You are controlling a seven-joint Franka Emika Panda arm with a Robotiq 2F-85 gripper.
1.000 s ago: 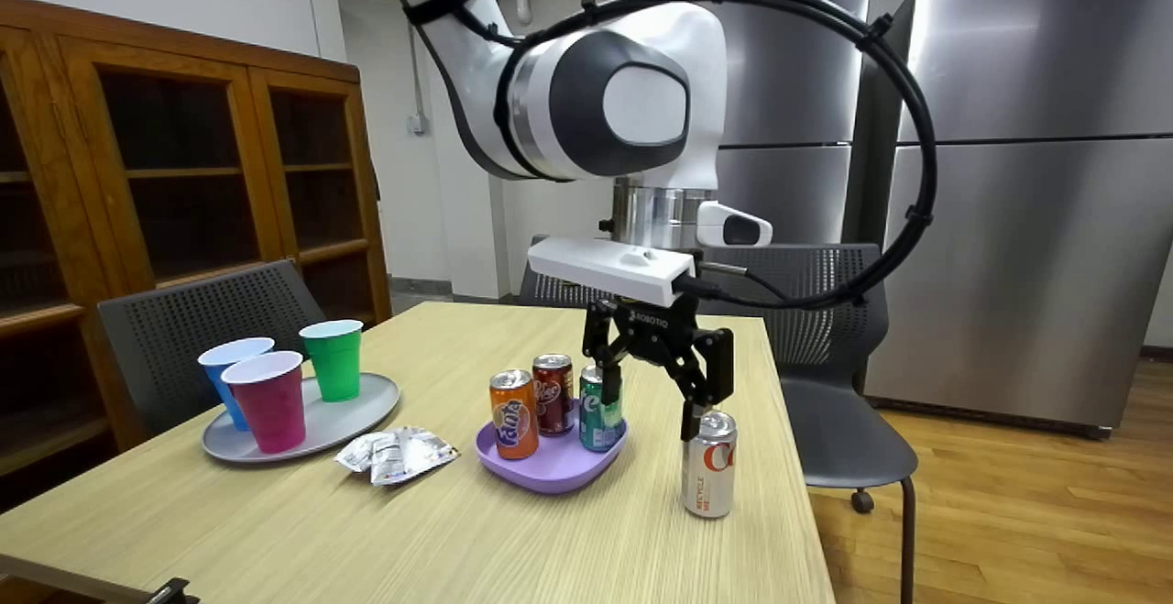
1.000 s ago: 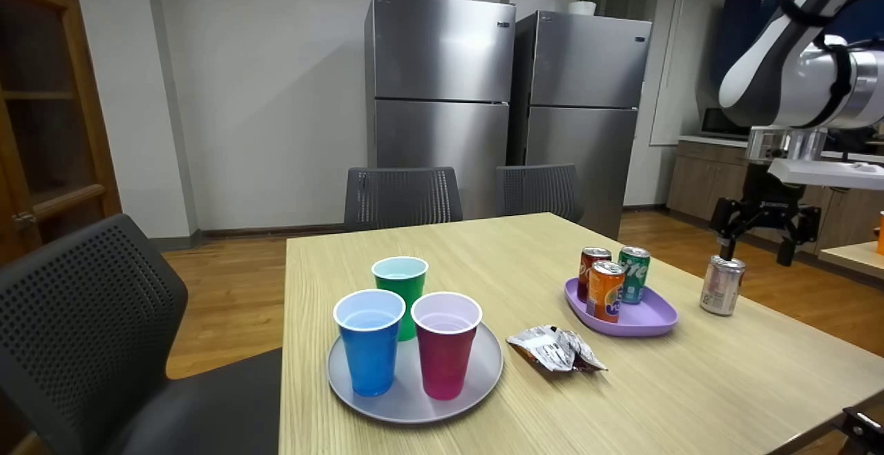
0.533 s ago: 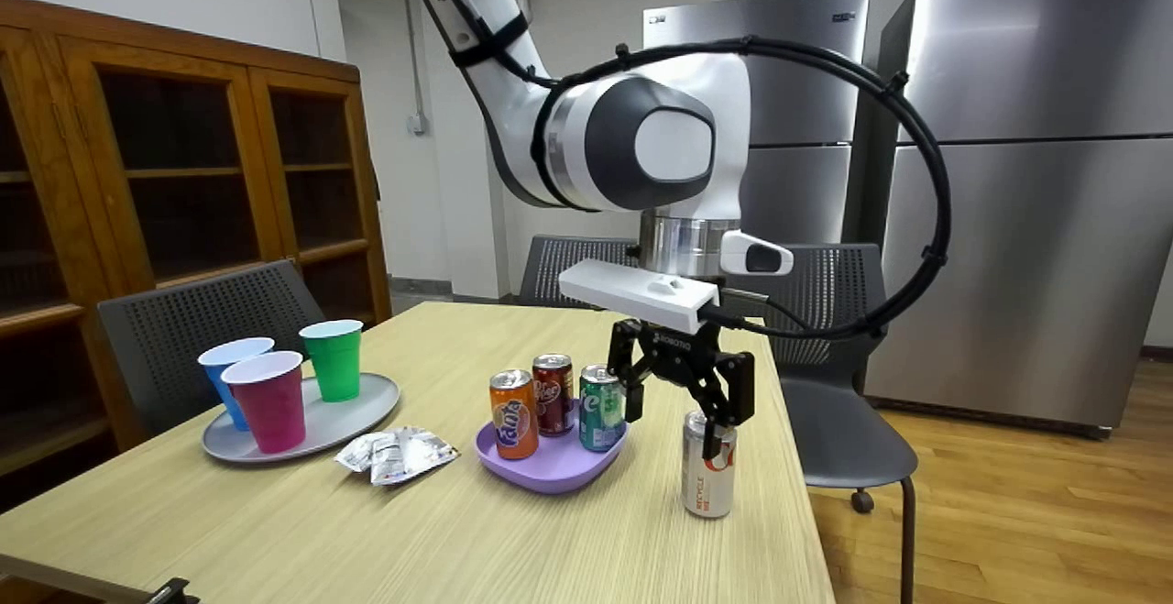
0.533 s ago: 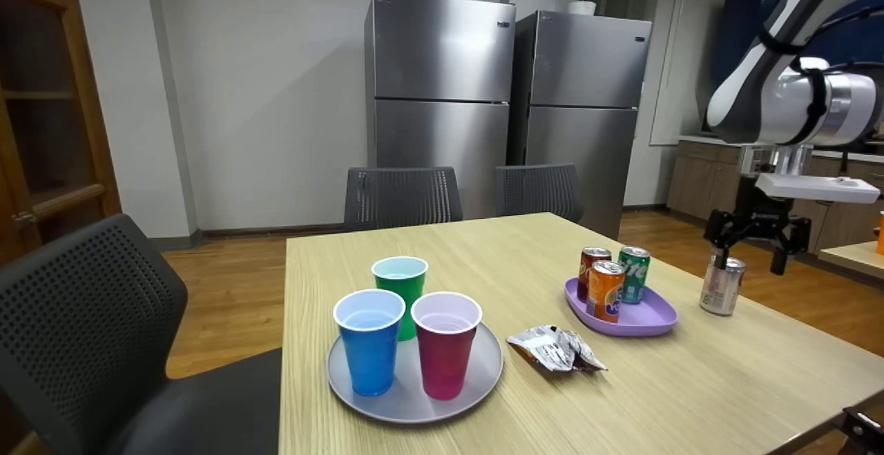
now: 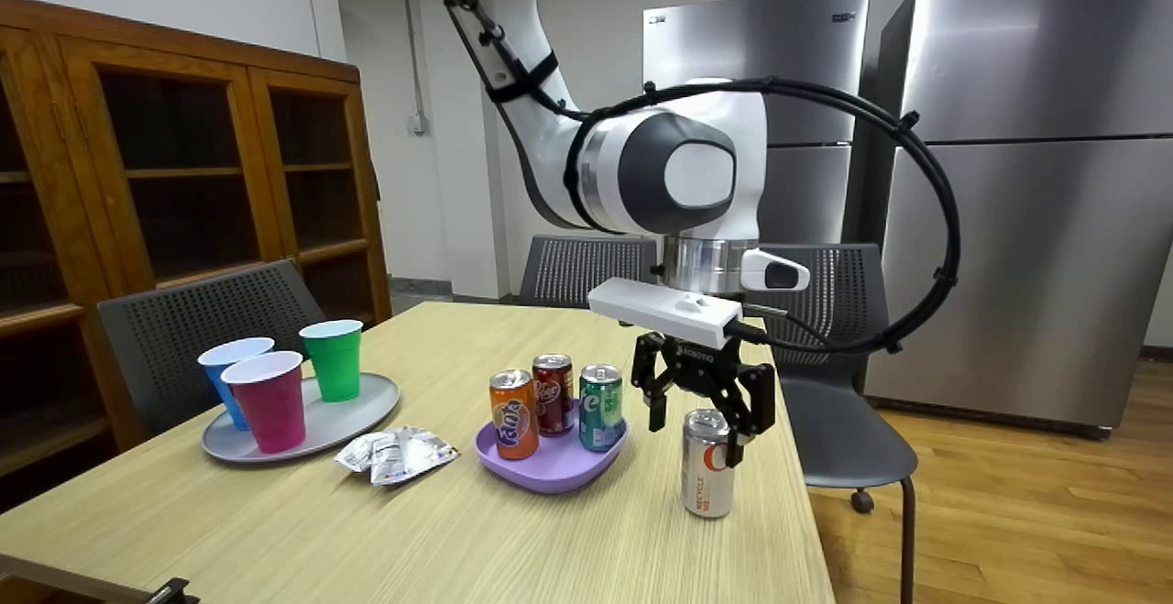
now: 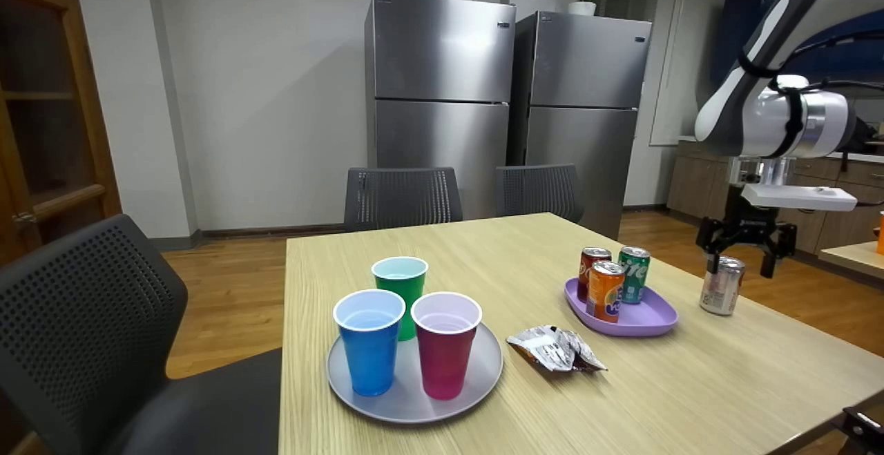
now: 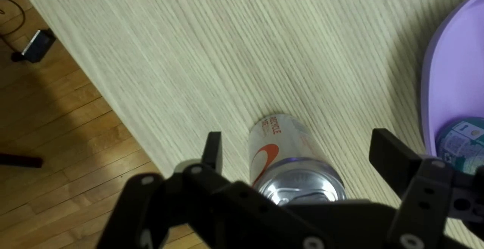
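My jaws stood wide apart with nothing clamped in them; in the wrist view a silver can [image 7: 295, 162] with red lettering showed between them, a gap visible on each side; it stood upright near the edge of the pale counter [image 5: 586, 554], and I could not tell how far down its sides the tips reached. I judged the step in hand to be lining up on that can; the next move called for centring and lowering before any closing, since an off-centre touch could tip it. Near one jaw, and apart from the silver can, a purple tray [image 5: 550, 477] carried an orange can [image 5: 514, 416], a dark red can [image 5: 553, 395] and a green can [image 5: 601, 411], all upright; farther off lay a crumpled foil packet [image 5: 397, 455]; beyond that, a grey plate [image 6: 400, 409] bore a blue cup [image 6: 369, 348], a magenta cup [image 6: 445, 355] and a green cup [image 6: 407, 286].
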